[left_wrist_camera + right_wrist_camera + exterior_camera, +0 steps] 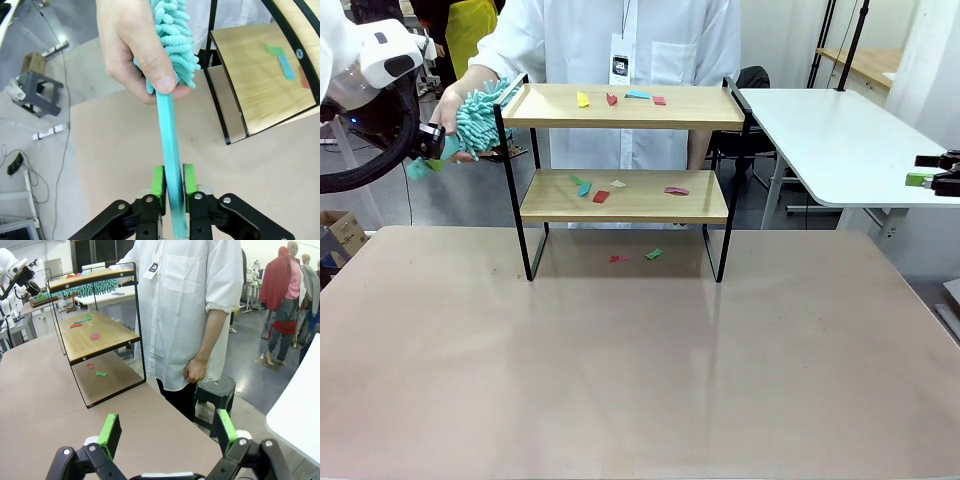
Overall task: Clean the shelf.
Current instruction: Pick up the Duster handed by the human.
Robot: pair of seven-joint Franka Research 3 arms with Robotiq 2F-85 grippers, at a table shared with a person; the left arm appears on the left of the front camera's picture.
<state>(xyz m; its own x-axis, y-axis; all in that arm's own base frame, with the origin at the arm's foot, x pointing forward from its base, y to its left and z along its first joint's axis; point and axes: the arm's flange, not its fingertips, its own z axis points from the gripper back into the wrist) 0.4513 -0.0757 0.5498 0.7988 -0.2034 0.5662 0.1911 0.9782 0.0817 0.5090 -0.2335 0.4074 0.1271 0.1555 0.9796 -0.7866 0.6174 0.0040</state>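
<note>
The left hand (173, 181) is clamped on the duster (170, 130) by its handle, while a person's hand (132, 50) holds the head end beside the shelf (690, 108). The shelf stands at the far middle of the table (640, 380), with scraps (601, 197) on both boards. The right hand (168, 431) gapes wide.

Two-tier shelf (650, 207), light wooden boards in a thin black frame, stood upright at the far centre of the beige tabletop (620, 380), coloured scraps (601, 197) littering both boards.
</note>
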